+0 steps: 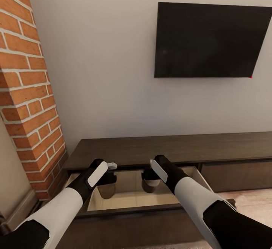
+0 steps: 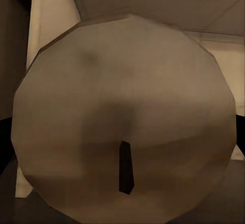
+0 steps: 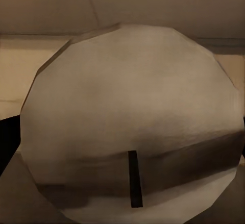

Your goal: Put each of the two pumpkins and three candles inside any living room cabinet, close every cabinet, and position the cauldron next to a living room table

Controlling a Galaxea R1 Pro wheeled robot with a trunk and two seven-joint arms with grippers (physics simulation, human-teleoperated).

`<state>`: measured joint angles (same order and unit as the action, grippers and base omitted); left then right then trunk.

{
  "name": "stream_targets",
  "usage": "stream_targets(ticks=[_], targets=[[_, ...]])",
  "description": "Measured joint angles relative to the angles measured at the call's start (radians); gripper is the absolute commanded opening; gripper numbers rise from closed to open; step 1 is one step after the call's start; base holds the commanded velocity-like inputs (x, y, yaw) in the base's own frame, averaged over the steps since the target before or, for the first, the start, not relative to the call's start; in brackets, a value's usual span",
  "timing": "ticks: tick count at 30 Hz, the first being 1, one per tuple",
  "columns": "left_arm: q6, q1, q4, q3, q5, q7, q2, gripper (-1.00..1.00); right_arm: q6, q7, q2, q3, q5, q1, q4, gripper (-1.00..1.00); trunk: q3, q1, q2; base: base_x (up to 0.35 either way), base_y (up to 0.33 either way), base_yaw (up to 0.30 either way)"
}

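Head view, item one: cabinet (image 1: 151,149), low dark unit under the wall television (image 1: 213,39), its front compartment open below me. Item two: left end effector (image 1: 108,179) and right end effector (image 1: 148,181), both over that opening, each clenched on a candle (image 2: 125,117) seen end-on with its wick. Step in hand, I judge: stowing candles. Next move calls for lowering to the compartment floor, then letting go.
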<state>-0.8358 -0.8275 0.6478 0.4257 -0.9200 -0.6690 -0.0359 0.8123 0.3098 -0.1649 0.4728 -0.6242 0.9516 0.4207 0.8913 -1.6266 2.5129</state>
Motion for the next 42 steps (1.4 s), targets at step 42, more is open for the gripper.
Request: stream_targets(ticks=[42], targets=[[0.142,0.000,-0.030,0.064,0.052,0.127,0.006,-1.00,-0.228,-0.029,-0.005,0.067,0.002,0.000,-0.054,-1.00,0.132,-0.015,0.008,0.000,0.000,0.000]])
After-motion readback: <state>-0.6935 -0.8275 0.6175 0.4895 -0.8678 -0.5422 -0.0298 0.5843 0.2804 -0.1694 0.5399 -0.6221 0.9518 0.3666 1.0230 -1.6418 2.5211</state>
